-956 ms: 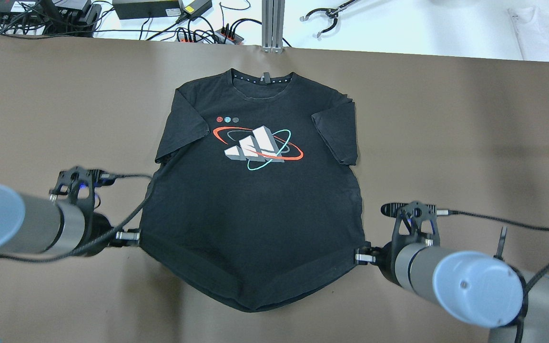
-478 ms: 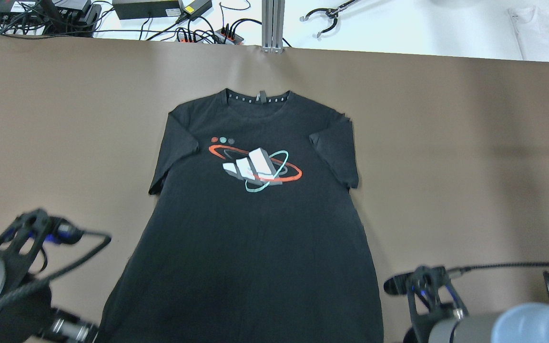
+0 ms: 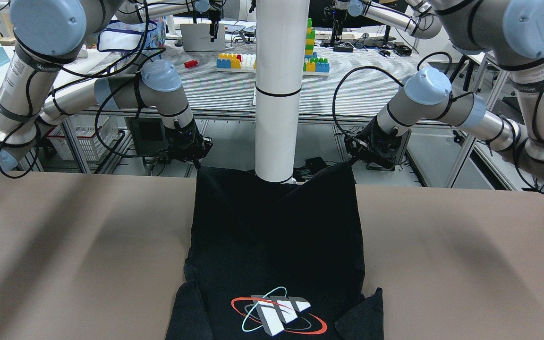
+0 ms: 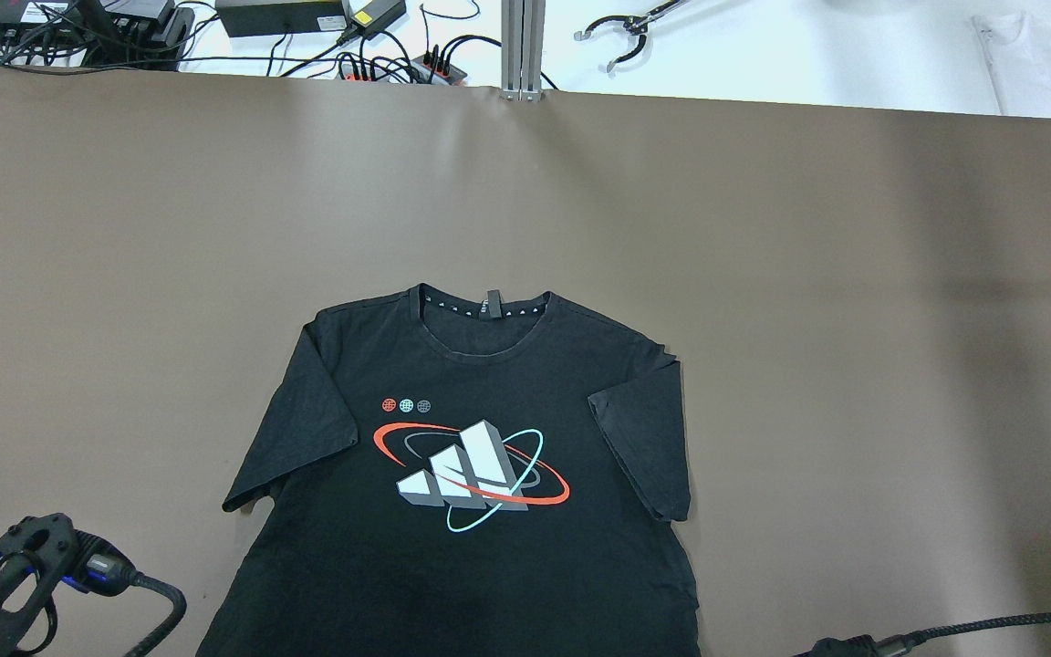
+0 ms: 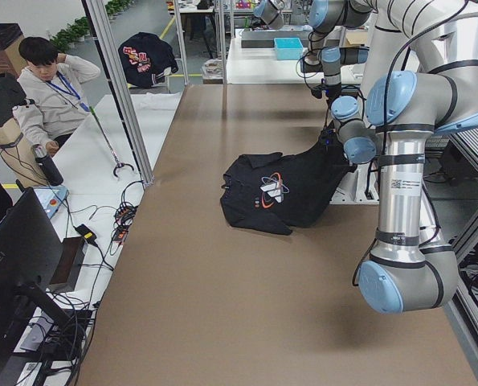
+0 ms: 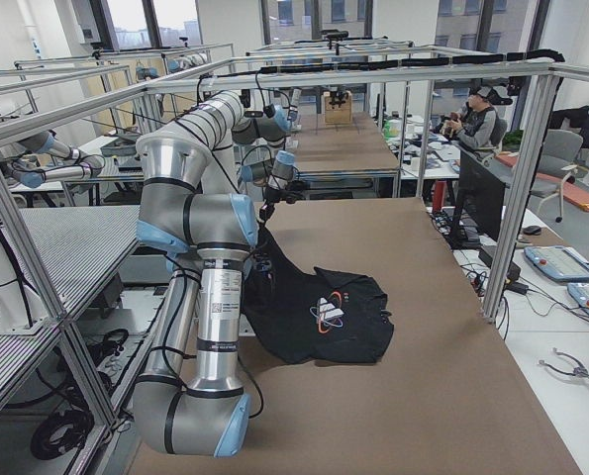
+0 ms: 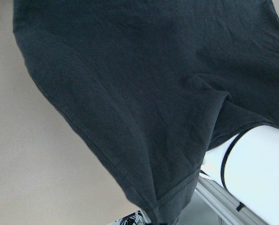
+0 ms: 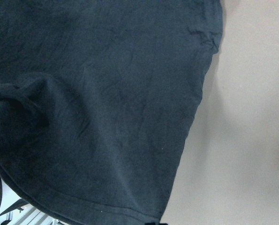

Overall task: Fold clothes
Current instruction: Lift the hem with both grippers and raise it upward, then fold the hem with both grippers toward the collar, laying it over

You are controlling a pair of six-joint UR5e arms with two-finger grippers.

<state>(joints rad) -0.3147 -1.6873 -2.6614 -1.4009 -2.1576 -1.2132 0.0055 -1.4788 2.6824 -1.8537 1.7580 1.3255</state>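
The brown table (image 3: 64, 245) spreads out from the white pillar (image 3: 276, 94), which stands at its robot-side edge. The black shirt (image 3: 272, 245) lies face up on the table straight out from the pillar. Its collar (image 4: 484, 310) is at the end farthest from the pillar, and one short sleeve lies flat to each side. The hem end is lifted off the table at the pillar: the two hem corners are held up on either side of it, and the hem between them sags low at the pillar's foot. The left gripper (image 3: 351, 159) hangs just beside the pillar on the robot's left, its fingers closed on the hem corner there. The right gripper (image 3: 197, 163) sits on the pillar's other side, pinching the other corner. The cloth runs taut from each corner down to the table. The red, teal and white logo (image 4: 471, 465) on the chest lies between the collar and the pillar.
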